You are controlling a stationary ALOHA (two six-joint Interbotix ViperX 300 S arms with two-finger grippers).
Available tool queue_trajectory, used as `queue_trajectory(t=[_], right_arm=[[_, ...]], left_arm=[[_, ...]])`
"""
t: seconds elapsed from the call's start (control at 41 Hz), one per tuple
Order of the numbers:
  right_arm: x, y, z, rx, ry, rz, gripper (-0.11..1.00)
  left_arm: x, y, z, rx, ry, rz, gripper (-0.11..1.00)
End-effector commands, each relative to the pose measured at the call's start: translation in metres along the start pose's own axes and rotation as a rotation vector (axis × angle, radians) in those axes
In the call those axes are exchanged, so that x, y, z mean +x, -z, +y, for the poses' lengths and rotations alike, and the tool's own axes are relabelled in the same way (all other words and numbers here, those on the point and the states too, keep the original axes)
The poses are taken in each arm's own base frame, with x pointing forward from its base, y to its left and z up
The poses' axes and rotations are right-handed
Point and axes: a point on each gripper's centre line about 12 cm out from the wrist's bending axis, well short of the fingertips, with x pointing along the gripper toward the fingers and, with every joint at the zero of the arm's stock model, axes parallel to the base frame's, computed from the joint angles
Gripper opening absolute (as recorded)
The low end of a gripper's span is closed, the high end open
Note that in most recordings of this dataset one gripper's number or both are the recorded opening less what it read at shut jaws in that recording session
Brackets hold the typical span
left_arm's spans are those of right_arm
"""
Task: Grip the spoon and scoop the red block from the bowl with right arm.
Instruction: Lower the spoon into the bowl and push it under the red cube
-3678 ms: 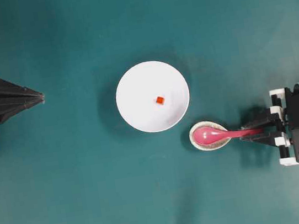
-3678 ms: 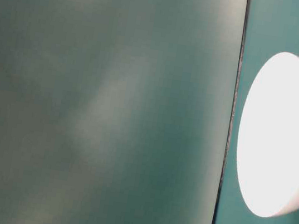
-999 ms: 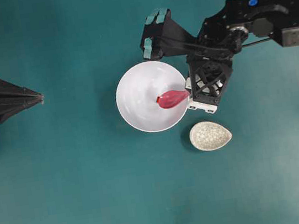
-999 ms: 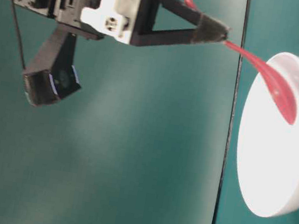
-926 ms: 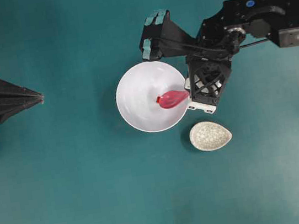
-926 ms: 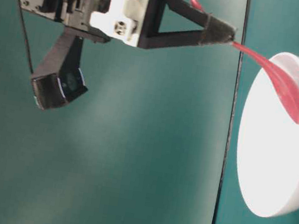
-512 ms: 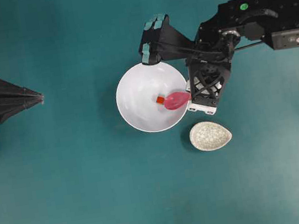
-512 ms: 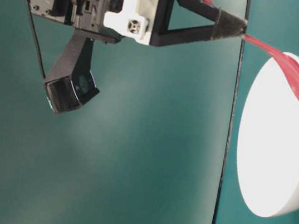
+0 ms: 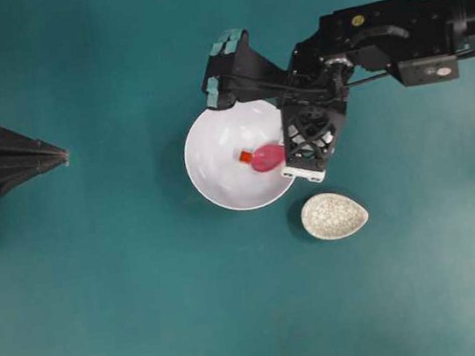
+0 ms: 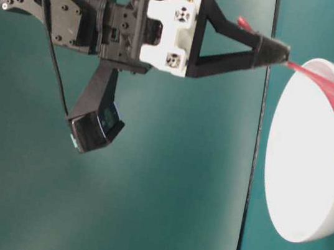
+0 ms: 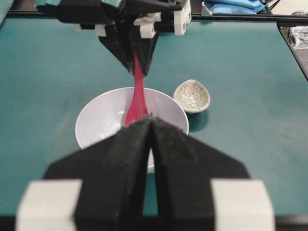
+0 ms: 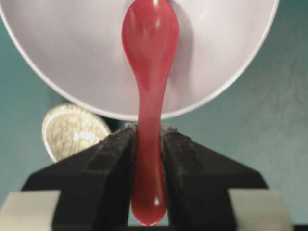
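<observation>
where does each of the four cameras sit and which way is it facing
Overhead: above the table, looking straight down on the bowl, red block and speckled dish; both arms show.
Table-level: low beside the bowl, image turned sideways; the right gripper shows.
Left wrist: behind the shut left gripper, facing the bowl and the right arm.
Right wrist: behind the right gripper's fingers, looking along the spoon into the bowl.
All four share the spoon and bowl.
</observation>
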Motion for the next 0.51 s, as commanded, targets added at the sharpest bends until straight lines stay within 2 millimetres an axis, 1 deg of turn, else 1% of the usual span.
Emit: queue_trajectory(t=[0.0, 0.219, 0.487], right_arm=[[-0.012, -0.011, 0.005, -0.011, -0.007, -0.06, 0.23], [-0.012, -0.023, 0.006, -0.012, -0.016, -0.133, 0.23], [-0.012, -0.028, 0.009, -0.016, -0.024, -0.185, 0.23]], left_arm=[[0.0, -0.013, 0.0, 0.005, -0.001, -0.034, 0.0], [-0.001, -0.012, 0.0, 0.005, -0.001, -0.021, 0.0], [-0.001, -0.012, 0.0, 0.005, -0.001, -0.017, 0.0]])
